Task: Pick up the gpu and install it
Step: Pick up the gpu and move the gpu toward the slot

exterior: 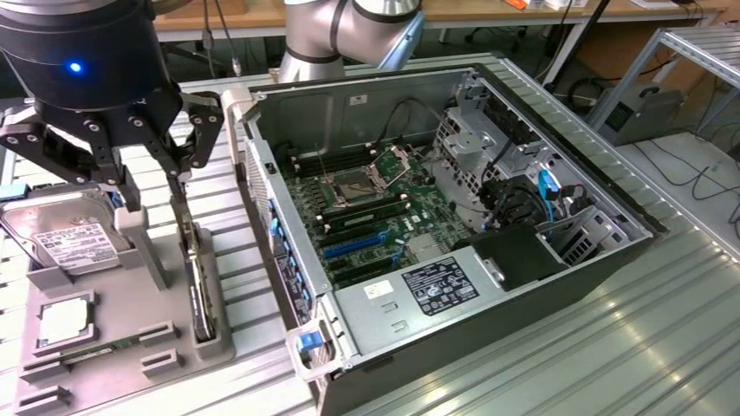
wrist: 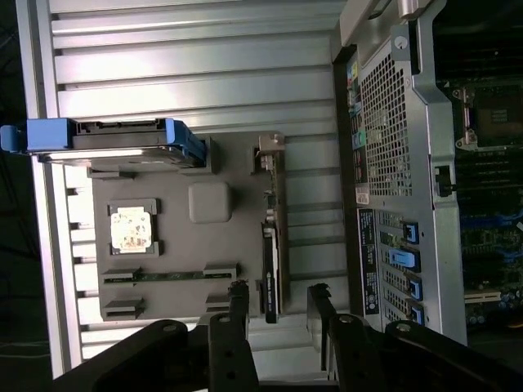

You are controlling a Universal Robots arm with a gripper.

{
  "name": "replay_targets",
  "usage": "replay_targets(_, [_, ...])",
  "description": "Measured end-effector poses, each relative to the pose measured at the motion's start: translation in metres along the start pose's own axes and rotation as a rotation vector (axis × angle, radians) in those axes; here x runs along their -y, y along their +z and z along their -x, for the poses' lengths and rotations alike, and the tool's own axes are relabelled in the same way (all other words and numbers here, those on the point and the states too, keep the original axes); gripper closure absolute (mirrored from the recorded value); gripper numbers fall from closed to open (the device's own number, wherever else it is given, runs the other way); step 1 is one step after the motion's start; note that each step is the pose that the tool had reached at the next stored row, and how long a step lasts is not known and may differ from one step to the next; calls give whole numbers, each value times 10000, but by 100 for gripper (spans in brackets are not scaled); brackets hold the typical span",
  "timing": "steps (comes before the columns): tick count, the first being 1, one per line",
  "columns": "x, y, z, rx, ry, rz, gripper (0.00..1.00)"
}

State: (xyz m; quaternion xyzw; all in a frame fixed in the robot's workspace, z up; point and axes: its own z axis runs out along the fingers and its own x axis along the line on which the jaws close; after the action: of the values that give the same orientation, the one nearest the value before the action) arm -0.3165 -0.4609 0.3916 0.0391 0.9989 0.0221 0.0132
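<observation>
Currently the gpu (wrist: 271, 253) stands on edge in its slot of the grey holder tray (exterior: 110, 351). Its silver bracket is at the end far from my fingers, and the card sits just beside the open computer case (exterior: 335, 113). My gripper (wrist: 278, 298) hangs over the card's near end with its fingers (wrist: 239, 304) spread wider than the card, one on each side. It has hold of nothing. The pads appear clear of the card, though the angle leaves that uncertain. Status: the card is not lifted, and the blue expansion slots (exterior: 353, 247) on the motherboard (exterior: 382, 195) look vacant, so pick-up and installation are both outstanding. On the same tray, well apart from the card, sit the hard drive (exterior: 69, 238) and the CPU chip (exterior: 64, 319). Tray and case rest on a ribbed metal table (exterior: 601, 347). Beyond it are wooden benches (exterior: 486, 10), loose cables and a grey box (exterior: 642, 113).
</observation>
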Motion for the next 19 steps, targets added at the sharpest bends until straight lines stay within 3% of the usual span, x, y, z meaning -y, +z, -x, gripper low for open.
replay_targets(19, [19, 434, -10, -1, 0, -1, 58])
